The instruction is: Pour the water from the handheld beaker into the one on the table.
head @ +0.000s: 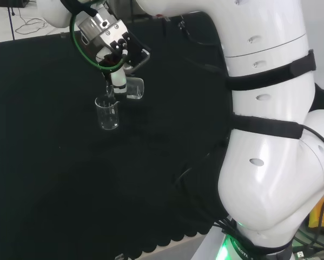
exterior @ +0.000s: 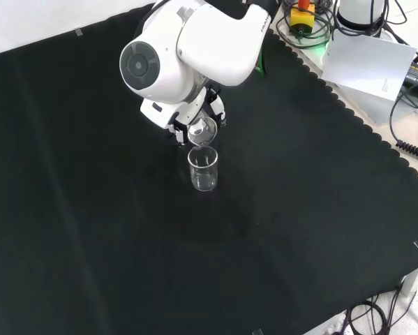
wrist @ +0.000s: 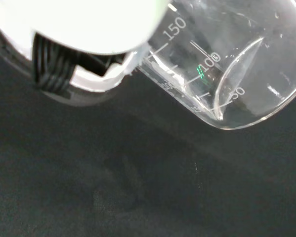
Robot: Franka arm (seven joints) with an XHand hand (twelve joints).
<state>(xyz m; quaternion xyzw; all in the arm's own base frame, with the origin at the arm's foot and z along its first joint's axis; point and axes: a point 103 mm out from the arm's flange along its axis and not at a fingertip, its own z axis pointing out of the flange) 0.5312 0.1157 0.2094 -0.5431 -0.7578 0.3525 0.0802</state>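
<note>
Your robot hand [head: 112,46] has its fingers curled round the handheld beaker [head: 133,88], tipped almost on its side (little water shows inside). Its lip hangs just above the upright beaker [head: 107,113] standing on the desk [head: 43,162], mid-cloth.

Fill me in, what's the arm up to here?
The hand holds a clear beaker tipped over on its side, its mouth above a second clear beaker that stands upright on the black cloth. It looks like a pour is in progress. In the wrist view the tilted beaker appears to have a little water left near its base; I can't make out a stream or the level in the standing beaker.
</note>
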